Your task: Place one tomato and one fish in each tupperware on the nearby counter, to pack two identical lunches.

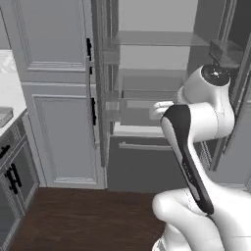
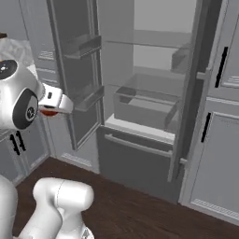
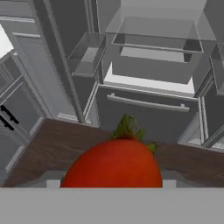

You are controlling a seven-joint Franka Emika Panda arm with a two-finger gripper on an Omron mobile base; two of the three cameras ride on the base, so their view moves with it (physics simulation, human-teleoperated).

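One tomato [image 3: 114,164] is sitting in the claw [image 2: 50,110], red and glossy with a green stem on top, and the hand view is looking straight over it toward the open fridge [image 2: 154,93]. In the right base view a sliver of the same red is peeking out under the white hand, so the claw is gripping the tomato at a middling width, set by the fruit's own girth. It is being carried clear of the fridge, above the dark wood floor [image 1: 88,215], probably so it can travel to a tray without knocking against the door [image 2: 77,70].

The fridge is standing open; its glass shelves, clear drawer [image 2: 144,105] and door bins are looking bare from here, with no fish or further tomatoes that I can make out. At the left edge of the left base view, a corner of a grey tray [image 1: 5,116] is resting on the white surface [image 1: 11,88]; what is in it is hidden. Judging by this, the tomato's drop-off is the step in hand, and only one lunch is looking packed yet.
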